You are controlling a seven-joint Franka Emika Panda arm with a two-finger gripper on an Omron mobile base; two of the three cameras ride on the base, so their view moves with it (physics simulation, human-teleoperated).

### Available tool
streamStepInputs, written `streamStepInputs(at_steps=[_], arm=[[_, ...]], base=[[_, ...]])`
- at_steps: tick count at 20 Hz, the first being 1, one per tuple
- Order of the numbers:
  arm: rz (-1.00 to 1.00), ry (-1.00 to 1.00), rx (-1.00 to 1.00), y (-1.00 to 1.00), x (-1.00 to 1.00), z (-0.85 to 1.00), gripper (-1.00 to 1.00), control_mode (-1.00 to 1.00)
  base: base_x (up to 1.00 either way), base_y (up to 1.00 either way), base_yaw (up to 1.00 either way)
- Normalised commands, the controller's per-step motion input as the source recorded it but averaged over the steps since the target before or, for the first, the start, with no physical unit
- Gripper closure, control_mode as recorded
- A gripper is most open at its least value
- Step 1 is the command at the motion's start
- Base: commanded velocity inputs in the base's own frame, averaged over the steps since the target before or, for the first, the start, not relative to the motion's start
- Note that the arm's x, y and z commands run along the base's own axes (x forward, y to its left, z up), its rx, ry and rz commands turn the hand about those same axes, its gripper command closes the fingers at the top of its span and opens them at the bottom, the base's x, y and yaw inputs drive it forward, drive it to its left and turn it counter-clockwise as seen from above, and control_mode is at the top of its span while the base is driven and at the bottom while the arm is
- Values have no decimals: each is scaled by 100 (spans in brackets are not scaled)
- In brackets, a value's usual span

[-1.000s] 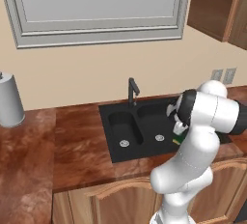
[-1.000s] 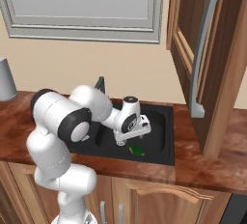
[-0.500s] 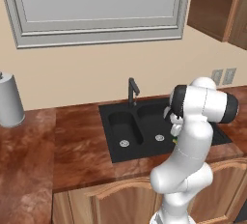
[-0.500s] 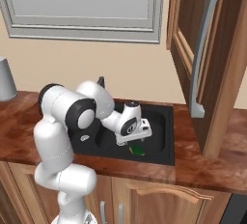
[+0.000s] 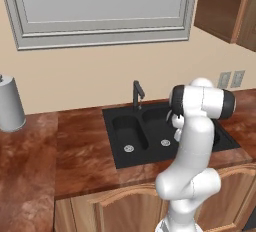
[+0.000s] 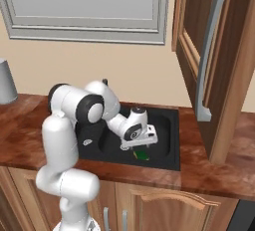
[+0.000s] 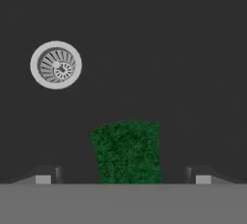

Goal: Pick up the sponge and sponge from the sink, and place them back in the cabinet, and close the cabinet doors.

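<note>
Black sink (image 6: 172, 125) basin, tool (image 7: 123, 175) wide open, empty, straddling green sponge (image 7: 126, 151)

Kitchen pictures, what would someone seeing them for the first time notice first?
The white arm bends down into the right basin of the black sink, its open gripper poised just above a dark green sponge on the basin floor. In the hand view the sponge lies between the two finger tips, with the round silver drain beyond it. To the right, a tall brown cabinet door stands open.
</note>
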Motion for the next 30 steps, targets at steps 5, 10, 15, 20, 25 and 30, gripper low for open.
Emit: streamStepInputs(at_steps=[5, 10, 15, 20, 25, 30], arm=[[-4, 0, 3, -9, 5, -17, -100, -100], [-5, 0, 3, -2, 0, -15, -100, -100], [-5, 0, 4, 0, 0, -14, -100, -100], [-5, 0, 2, 0, 1, -14, -100, -100], [-5, 0, 1, 0, 3, -18, -100, -100], [-3, 0, 2, 0, 14, -24, -100, -100]], base=[[0, 0, 0], [0, 0, 0], [0, 0, 0], [0, 0, 0], [0, 0, 0], [0, 0, 0]])
